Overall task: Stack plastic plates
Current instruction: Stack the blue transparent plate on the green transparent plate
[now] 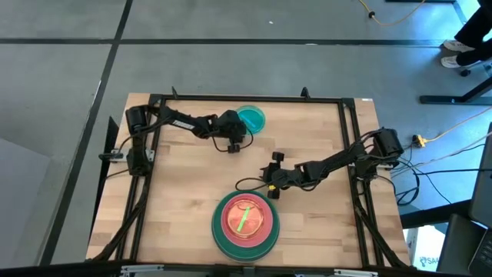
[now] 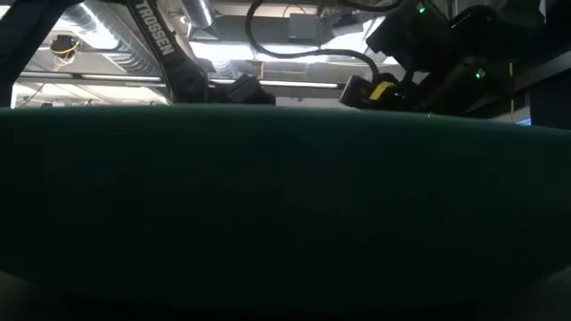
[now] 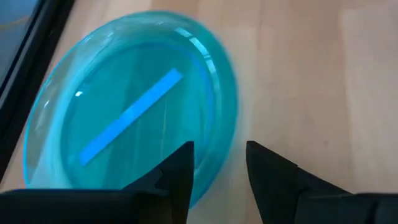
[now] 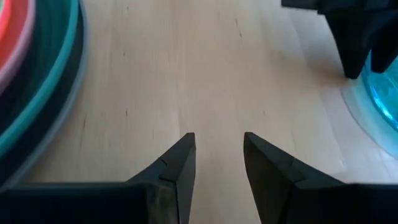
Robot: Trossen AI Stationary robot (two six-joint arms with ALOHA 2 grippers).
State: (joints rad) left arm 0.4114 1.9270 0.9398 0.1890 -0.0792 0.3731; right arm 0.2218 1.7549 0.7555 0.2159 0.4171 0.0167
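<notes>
A small translucent teal plate [image 1: 252,117] [image 3: 130,106] lies flat near the table's far edge. My left gripper [image 1: 241,128] [image 3: 219,168] is open at that plate's edge, one finger over the inside of the plate and one over the bare wood outside it. Near the table's near edge sits a stack of plates [image 1: 245,224] [image 4: 28,74]: a large dark green one at the bottom, then pink and orange ones with a lime green stripe showing on top. My right gripper [image 1: 266,185] [image 4: 219,162] is open just above the wood, on the far side of the stack, holding nothing. My left gripper's fingers [image 3: 180,168] stand on either side of the teal plate's rim [image 3: 217,143], coming from the table's left and slanting down. Whether they touch the rim I cannot tell. The plate lies flat on the table.
A dark metal frame [image 1: 246,98] runs around the table just past the teal plate. The dark green plate's rim [image 2: 285,214] fills most of the low view. Bare wood [image 1: 184,192] lies between the two plates and left of the stack.
</notes>
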